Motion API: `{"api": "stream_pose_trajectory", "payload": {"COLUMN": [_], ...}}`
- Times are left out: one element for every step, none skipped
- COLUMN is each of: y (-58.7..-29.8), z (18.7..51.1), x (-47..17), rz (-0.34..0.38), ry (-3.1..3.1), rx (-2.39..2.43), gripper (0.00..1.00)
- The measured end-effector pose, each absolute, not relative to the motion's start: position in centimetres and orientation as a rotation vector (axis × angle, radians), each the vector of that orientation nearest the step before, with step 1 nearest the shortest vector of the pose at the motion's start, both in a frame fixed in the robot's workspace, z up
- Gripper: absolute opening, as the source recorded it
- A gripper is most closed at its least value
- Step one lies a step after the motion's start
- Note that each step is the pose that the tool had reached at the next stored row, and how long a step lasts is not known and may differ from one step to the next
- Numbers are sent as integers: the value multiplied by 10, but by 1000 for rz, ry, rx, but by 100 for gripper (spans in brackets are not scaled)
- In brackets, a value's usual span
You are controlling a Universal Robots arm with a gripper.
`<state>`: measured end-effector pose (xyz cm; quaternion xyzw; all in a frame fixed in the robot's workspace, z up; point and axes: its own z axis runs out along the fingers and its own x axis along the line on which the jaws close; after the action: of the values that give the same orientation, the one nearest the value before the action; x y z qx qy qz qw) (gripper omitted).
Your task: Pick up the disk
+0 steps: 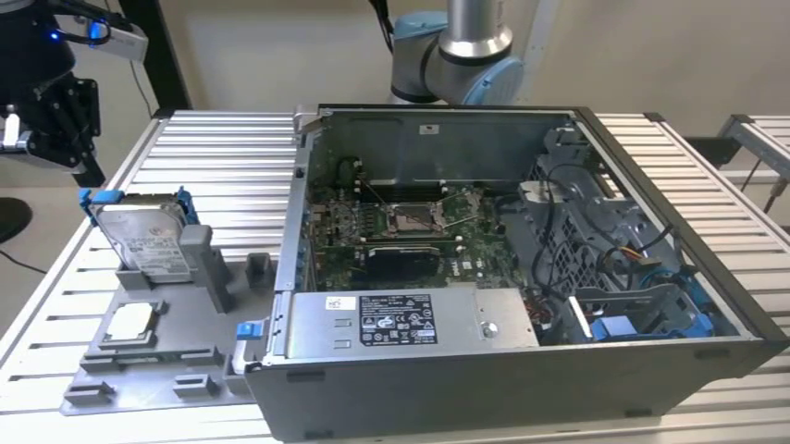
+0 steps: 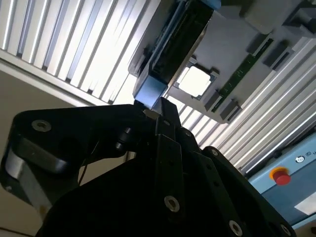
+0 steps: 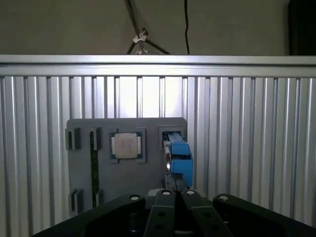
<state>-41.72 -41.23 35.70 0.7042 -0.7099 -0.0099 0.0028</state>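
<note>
Exterior view: we see the claw (image 1: pixel 72 155) hanging above the disk (image 1: pixel 142 236), which stands on edge in a grey holder (image 1: pixel 161 351) below it, untouched. Second wrist view: we find the claw (image 2: pixel 157 109) tips pressed together, empty, with the disk (image 2: pixel 175 42) ahead of them. First wrist view: the disk (image 3: pixel 178 155) lies beyond the claw (image 3: pixel 176 195), so we judge the whole pick is left to do.

Blue-framed silver disk (image 1: pixel 146 242) standing on edge, tilted.

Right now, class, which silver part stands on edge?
The disk in its blue frame, propped on edge in the grey holder; the square chip and the black-labelled box lie flat.
</note>
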Motion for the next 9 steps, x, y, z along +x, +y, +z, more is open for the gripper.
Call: {"api": "stream_pose_trajectory", "payload": {"y": [-412, -412, -412, -412, -412, -412, -412, -412, -412], "z": [357, 357, 357, 357, 357, 357, 357, 357, 357], "x": [-417, -417, -417, -417, -417, -417, -417, -417, -417], "rz": [-31, -31, -31, -31, -31, -31, -31, -31, -31], "ry": [-2226, -2226, -2226, -2226, -2226, -2226, -2226, -2226, -2226], "rx": [2208, 2208, 2208, 2208, 2209, 2209, 2209, 2208, 2208], "gripper": [0, 0, 0, 0, 0, 0, 0, 0, 0]}}
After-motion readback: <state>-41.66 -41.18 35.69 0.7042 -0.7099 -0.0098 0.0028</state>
